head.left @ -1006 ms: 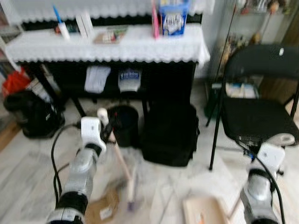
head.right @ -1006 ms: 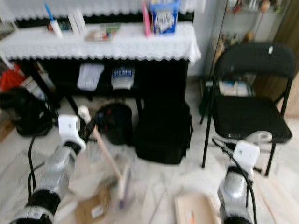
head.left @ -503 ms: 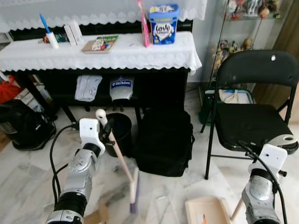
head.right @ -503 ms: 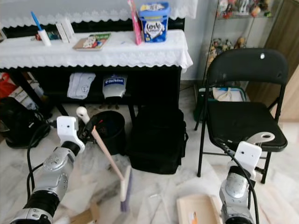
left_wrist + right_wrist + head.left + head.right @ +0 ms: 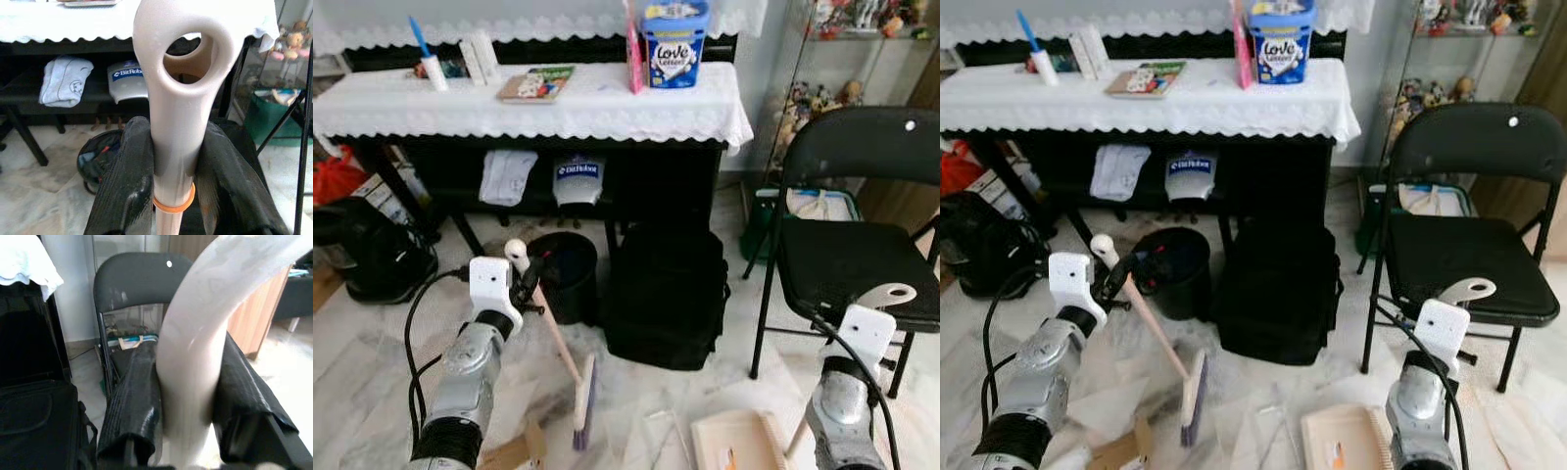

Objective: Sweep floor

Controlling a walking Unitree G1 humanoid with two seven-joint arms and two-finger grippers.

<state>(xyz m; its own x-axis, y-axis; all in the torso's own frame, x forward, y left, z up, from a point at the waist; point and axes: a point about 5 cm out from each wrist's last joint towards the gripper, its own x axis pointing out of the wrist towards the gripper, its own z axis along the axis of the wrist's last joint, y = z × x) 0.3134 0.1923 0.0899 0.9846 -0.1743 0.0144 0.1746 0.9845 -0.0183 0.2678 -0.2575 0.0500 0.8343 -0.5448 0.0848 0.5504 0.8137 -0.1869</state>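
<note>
My left gripper (image 5: 530,279) is shut on the upper end of a cream broom handle (image 5: 173,98), just below its hanging hole. The handle slants down to the brush head (image 5: 582,401), which rests on the marble floor in front of a black bin (image 5: 563,274). My right gripper (image 5: 188,362) is shut on the curved cream handle of a dustpan (image 5: 891,292). The beige dustpan tray (image 5: 739,446) lies low on the floor by my right arm. A cardboard scrap (image 5: 509,452) and clear plastic wrappers (image 5: 661,431) lie on the floor near the brush.
A black bag (image 5: 666,294) stands beside the bin, under a table with a white lace cloth (image 5: 538,103). On the right is a black folding chair (image 5: 862,255). A black appliance (image 5: 367,245) sits at the left.
The view has shifted and sharpened, so the camera moved. Both grippers keep their hold. The brush head sits slightly further left on the floor.
</note>
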